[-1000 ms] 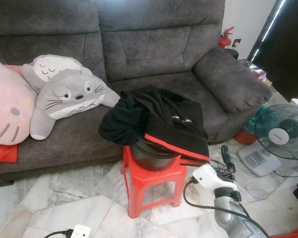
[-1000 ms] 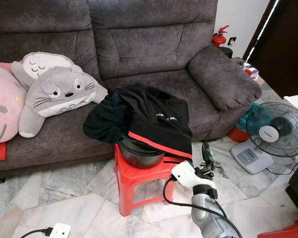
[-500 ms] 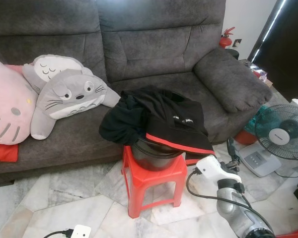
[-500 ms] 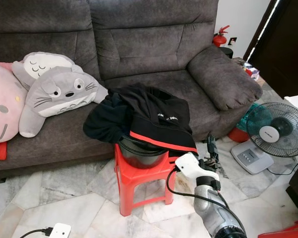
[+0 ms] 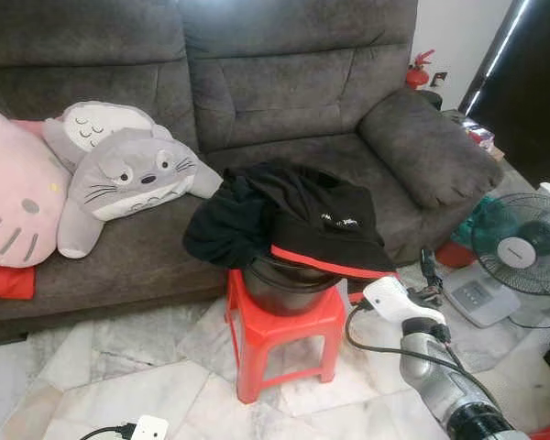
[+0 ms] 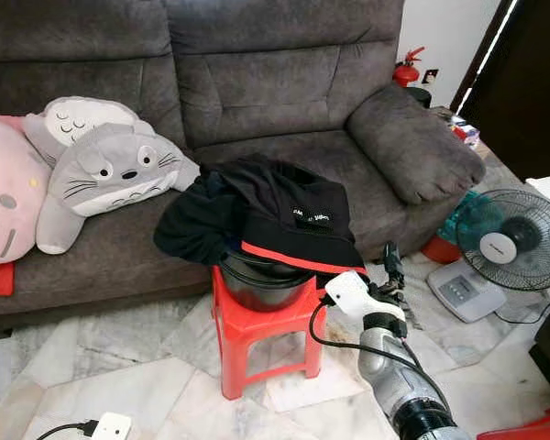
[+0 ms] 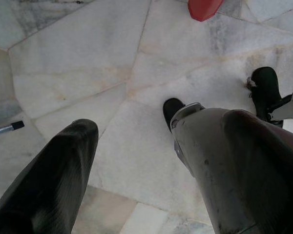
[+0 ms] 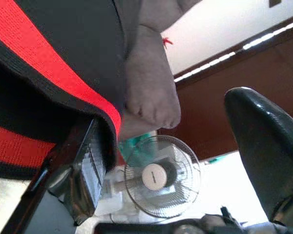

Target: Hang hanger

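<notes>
In a living room with a dark grey sofa (image 5: 293, 82), a black garment (image 5: 289, 225) with a red band along its hem lay heaped over a dark pot (image 5: 284, 284) that stood on a small red stool (image 5: 275, 335) on the marble floor (image 5: 119, 367). No hanger could be made out among the folds, so whether the garment was on one could not be told.

The robot's right tool (image 5: 428, 271) reached in at the garment's lower right corner, just beside the red-banded hem. In the right wrist view one black finger (image 8: 83, 170) lay against the hem's edge and the other finger (image 8: 263, 146) stood well apart from it, so the tool was spread wide and gripped nothing.

The left tool (image 7: 132, 161) hung idle, pointed down at the pale floor tiles, its two dark fingers parted with bare floor between them.

On the sofa's left sat a grey plush toy (image 5: 128, 179) beside a pink plush cushion (image 5: 14, 197). A standing fan (image 5: 522, 243) stood on the floor to the right, near the sofa's arm, and a red fire extinguisher (image 5: 417, 69) stood behind that arm.
</notes>
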{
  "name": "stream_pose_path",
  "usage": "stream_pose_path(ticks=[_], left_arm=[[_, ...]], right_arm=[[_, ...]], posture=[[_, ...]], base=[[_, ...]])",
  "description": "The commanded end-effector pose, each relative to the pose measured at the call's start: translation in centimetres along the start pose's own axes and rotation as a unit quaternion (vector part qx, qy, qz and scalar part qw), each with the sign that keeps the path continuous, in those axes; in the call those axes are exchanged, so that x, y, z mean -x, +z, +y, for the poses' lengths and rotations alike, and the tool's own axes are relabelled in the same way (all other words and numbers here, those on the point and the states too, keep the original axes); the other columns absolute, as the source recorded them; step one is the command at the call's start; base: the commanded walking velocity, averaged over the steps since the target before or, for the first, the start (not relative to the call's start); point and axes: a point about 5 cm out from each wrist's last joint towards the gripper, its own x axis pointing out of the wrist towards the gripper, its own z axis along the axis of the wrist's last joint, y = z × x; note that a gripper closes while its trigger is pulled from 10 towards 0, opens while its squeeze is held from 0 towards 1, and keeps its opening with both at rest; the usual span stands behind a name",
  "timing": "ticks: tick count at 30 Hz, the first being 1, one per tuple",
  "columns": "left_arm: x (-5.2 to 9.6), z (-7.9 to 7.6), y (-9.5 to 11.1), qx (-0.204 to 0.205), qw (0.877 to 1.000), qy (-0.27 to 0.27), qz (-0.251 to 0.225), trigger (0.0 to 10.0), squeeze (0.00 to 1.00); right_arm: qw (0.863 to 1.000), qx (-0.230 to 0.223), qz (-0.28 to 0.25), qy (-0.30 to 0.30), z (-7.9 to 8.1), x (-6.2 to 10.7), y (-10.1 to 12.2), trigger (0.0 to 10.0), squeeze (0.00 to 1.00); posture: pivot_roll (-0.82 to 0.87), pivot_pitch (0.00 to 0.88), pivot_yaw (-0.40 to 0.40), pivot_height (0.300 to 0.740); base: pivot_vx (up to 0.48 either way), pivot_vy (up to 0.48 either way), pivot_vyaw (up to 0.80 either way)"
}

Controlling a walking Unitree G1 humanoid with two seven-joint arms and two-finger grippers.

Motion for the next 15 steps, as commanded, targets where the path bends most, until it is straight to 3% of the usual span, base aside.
stream_pose_path(ticks=[1,5,9,15], left_arm=[[0.1,0.0,-0.7,-0.008,1.0,-0.001,0.013,10.0,0.0],[0.1,0.0,-0.7,-0.01,1.0,-0.001,0.014,10.0,0.0],[0.1,0.0,-0.7,-0.011,1.0,0.0,0.014,10.0,0.0],[0.1,0.0,-0.7,-0.01,1.0,0.001,0.013,10.0,0.0]], right_arm=[[1.0,-0.004,-0.004,0.007,0.1,-0.2,0.2,10.0,0.0],[0.999,-0.02,0.011,0.023,0.4,-0.1,-0.1,10.0,0.0],[0.99,-0.122,0.045,0.047,0.8,-0.1,-0.2,10.0,0.0],[0.992,-0.122,0.036,0.004,-0.6,-1.0,-0.1,10.0,0.0]], posture=[[-0.07,0.052,-0.027,0.74],[-0.07,0.052,-0.025,0.74],[-0.07,0.052,-0.027,0.74],[-0.07,0.051,-0.027,0.74]], base=[[0.0,0.0,0.0],[0.0,0.0,0.0],[0.0,0.0,0.0],[0.0,0.0,0.0]])
